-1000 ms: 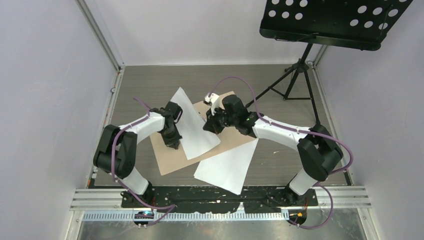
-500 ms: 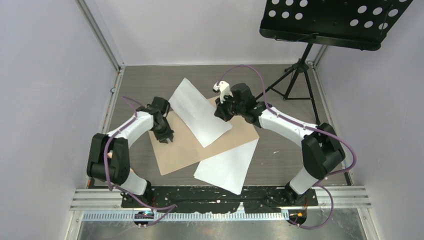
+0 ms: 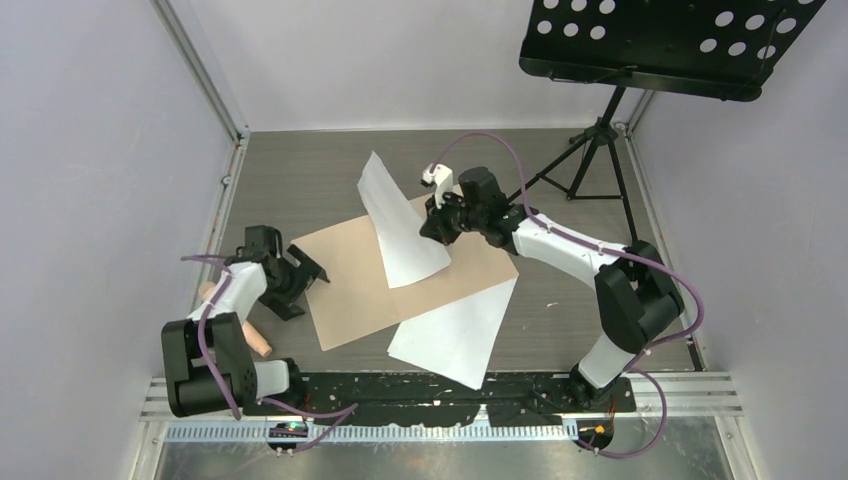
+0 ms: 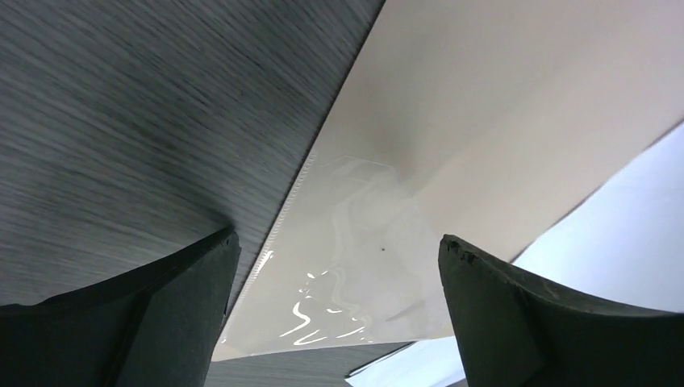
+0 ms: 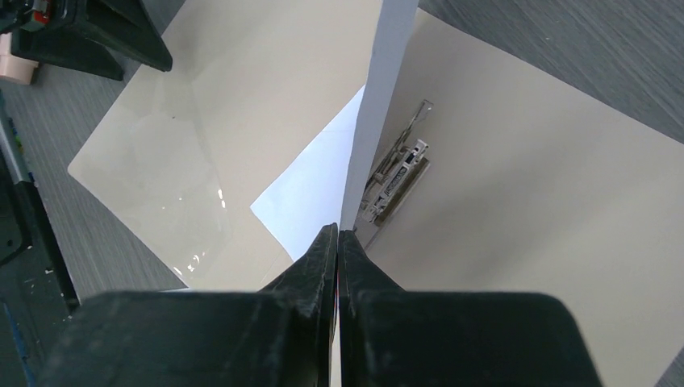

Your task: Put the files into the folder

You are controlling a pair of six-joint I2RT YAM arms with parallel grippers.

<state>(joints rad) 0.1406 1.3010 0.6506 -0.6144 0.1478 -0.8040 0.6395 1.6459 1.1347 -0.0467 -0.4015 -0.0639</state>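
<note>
The tan folder (image 3: 350, 285) lies open and flat in the middle of the table. My right gripper (image 3: 432, 226) is shut on the edge of a white file (image 3: 400, 235), which stands tilted up over the folder's crease. In the right wrist view the jaws (image 5: 339, 234) pinch this sheet (image 5: 387, 89) above the folder's metal clip (image 5: 397, 173). A second file (image 3: 455, 335) lies flat at the folder's near right corner. My left gripper (image 3: 300, 270) is open just left of the folder's edge, holding nothing. Between its fingers (image 4: 516, 314) shows the folder's leaf (image 4: 484, 97) with a glossy clear pocket (image 4: 355, 242).
A black music stand (image 3: 670, 40) on a tripod (image 3: 590, 165) stands at the back right. Pale walls with metal rails close in both sides. A small pinkish peg (image 3: 258, 342) lies beside the left arm's base.
My left gripper has opened and pulled back leftward off the folder, whose left leaf now lies bare. The right gripper stayed shut on the sheet, which now stands steeper.
</note>
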